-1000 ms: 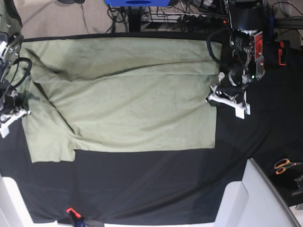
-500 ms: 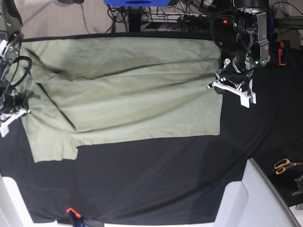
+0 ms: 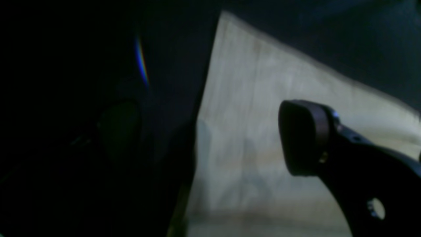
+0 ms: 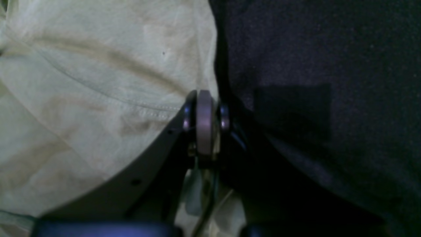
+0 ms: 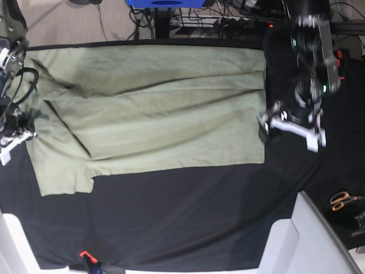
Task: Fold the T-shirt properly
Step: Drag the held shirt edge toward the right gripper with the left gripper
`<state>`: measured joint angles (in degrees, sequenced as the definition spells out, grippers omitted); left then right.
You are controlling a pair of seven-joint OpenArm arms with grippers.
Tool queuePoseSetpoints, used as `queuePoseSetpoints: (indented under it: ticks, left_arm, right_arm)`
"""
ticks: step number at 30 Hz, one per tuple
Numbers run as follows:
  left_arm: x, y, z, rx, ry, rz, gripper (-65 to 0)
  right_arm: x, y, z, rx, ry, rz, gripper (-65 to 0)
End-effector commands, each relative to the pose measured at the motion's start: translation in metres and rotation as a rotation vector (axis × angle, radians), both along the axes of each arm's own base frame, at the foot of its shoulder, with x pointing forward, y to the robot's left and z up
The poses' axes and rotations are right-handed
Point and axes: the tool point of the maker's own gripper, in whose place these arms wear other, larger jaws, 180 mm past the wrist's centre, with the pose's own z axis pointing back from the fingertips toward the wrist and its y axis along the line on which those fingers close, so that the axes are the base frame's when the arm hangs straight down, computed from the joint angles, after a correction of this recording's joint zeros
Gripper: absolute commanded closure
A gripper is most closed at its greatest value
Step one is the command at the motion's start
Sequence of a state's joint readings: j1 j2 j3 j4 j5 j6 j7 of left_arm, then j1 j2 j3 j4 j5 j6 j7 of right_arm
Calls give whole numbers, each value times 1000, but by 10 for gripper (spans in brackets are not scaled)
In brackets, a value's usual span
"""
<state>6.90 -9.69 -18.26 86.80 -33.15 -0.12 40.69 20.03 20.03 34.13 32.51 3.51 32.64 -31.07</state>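
Observation:
The pale green T-shirt point(image 5: 154, 114) lies spread flat on the black table cloth point(image 5: 188, 217), sleeves toward the left of the base view and hem toward the right. My left gripper point(image 5: 268, 127) hovers at the hem's right edge. It is open in the left wrist view point(image 3: 210, 135), with the shirt's edge point(image 3: 250, 131) lying loose between the wide-apart fingers point(image 3: 302, 138). My right gripper point(image 5: 12, 140) sits at the shirt's left edge. In the right wrist view its fingers point(image 4: 205, 121) are shut on the T-shirt point(image 4: 98, 82), right at a stitched seam.
Orange-handled scissors point(image 5: 342, 200) lie at the right edge. A pale grey panel point(image 5: 308, 240) fills the front right corner. A small red clip point(image 5: 85, 254) sits at the front left. Cables and a blue box point(image 5: 165, 3) are behind the table.
My left gripper has let go of the hem and opened, shifting right and toward the front. The hem was drawn a little to the right and now lies flat. The right arm stayed still.

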Motion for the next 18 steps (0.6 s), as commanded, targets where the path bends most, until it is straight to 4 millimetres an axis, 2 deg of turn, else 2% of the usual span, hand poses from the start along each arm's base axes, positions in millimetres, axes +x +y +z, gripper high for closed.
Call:
queuePoseSetpoints:
  ticks: [1,4,9,12,18]
  left_arm:
    - [16,6,7,-3,-32,12,-650]
    - [32,16,-11,-23,18,32,-650]
    - [54,28,-34,-69,92,77,-494]
    - [67,21,-39,-65,120,44,-438]
    - [85,2,-45,-60,164,-19,-428]
  right_arm:
    - [-8,-6,-1,-23,53,19,0]
    - [-8,-6,-1,-23,53,19,0]
    - [-7,-7,0,-25,48,18,0]
    - [-6,-7,0,-25,47,18,0]
    - [-5,-7,1,-25,45,18,0]
